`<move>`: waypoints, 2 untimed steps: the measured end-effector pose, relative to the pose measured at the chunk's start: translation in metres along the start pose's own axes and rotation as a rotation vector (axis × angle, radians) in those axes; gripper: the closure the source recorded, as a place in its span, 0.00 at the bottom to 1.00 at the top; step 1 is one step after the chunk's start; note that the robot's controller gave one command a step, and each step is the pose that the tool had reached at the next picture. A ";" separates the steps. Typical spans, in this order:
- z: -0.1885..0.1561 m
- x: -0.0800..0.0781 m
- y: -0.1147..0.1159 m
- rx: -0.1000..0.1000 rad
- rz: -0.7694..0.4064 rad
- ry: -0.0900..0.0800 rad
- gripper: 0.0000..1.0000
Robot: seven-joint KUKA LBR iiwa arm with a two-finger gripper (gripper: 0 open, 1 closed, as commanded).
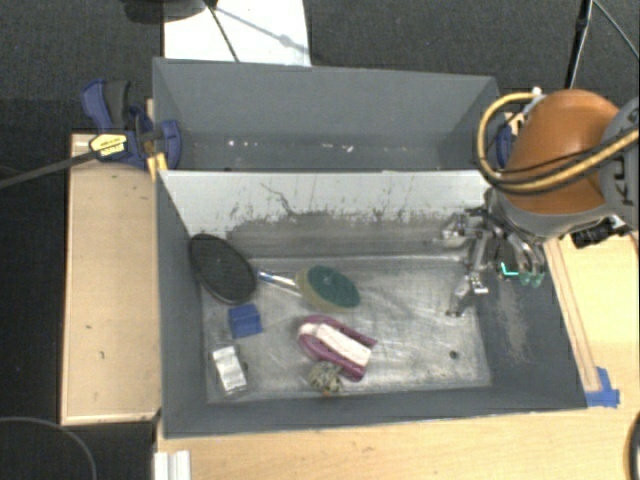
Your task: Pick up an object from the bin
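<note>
So the gripper [463,303] sits low on the right side of the grey bin [190,208], close to the right wall and a bit toward the back, hanging under that big orange cover [560,153] on the wrist with the yellow and black cables looped round it. Honestly can't tell if the claw is released or clenched from this angle, it's just a tangle of shiny metal down there, and I don't see anything caught in it. Right under it is bare scratched floor, so it isn't over any object. All the stuff lies in the left and middle of the bin, well apart from the claw. Closest is a purple and white bundle [337,345] lying front-middle, with a small grey-brown lump [325,378] touching or just beside its front edge. A bit further back is a green round disc [332,286] with a pale handle [278,281] pointing left toward a black oval pad [222,268], which leans near the left wall. In front of the pad there's a small blue block [245,320], and nearer the front-left corner a little clear silvery packet [229,368].
</note>
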State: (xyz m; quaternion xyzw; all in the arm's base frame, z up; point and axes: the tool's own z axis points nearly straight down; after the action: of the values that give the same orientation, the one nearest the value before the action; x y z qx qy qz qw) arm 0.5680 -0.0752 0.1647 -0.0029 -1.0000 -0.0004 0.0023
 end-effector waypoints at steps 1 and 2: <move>0.094 0.055 0.049 0.002 -0.121 -0.012 0.00; 0.091 0.017 0.112 0.001 0.034 -0.013 0.00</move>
State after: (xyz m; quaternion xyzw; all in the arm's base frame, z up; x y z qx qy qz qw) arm 0.5510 0.0368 0.0735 -0.0197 -0.9998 0.0000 -0.0044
